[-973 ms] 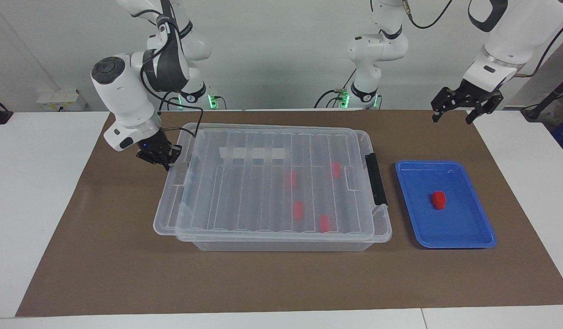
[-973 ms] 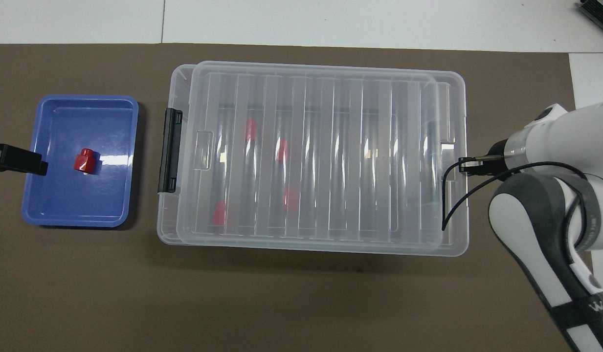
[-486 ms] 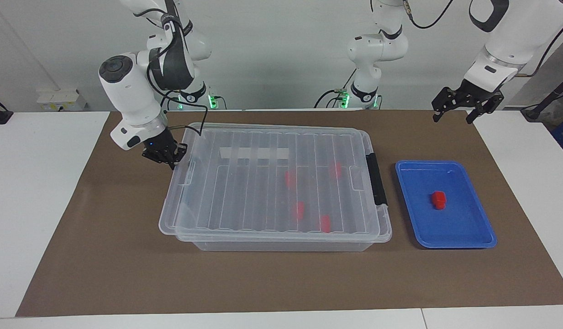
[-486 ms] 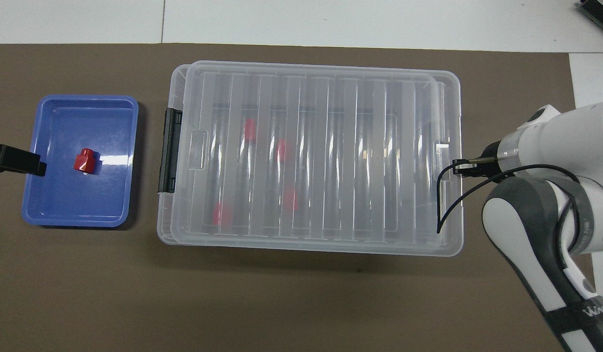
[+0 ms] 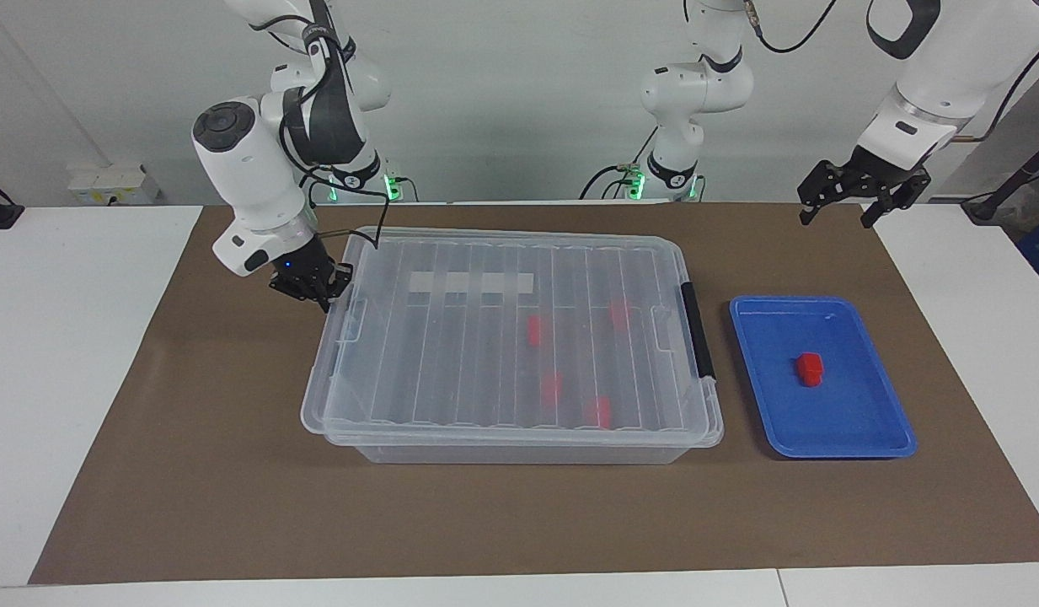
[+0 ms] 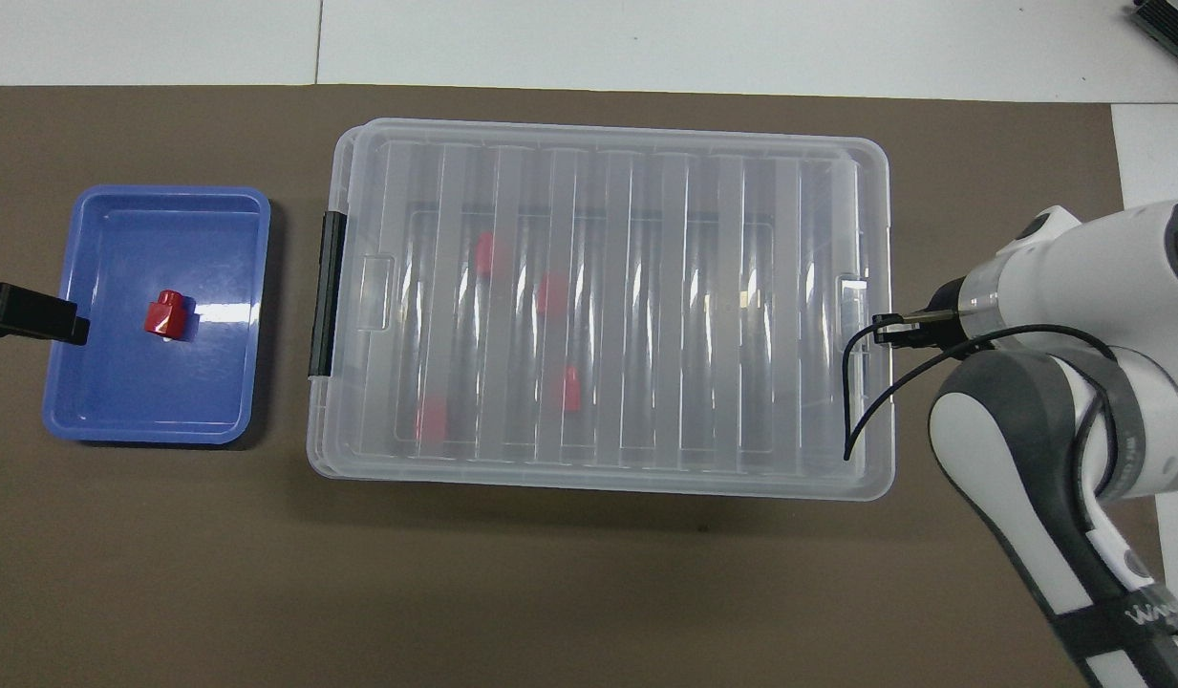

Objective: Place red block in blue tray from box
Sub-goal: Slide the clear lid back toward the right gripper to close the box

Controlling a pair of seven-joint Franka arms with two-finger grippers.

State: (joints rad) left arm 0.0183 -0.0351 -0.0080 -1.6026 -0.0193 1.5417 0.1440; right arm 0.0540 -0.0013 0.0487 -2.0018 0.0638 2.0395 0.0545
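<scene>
We are seeing one red block (image 5: pixel 809 368) already lying in the blue tray (image 5: pixel 856 438) on the table (image 5: pixel 190 472), while four more are showing through the lid (image 5: pixel 452 337) covering the box (image 5: pixel 519 453). Our right gripper (image 5: pixel 321 291) is clamping the lid's edge at the right arm's end. Our left gripper (image 5: pixel 860 198) is waiting, fingers spread, near the tray.
</scene>
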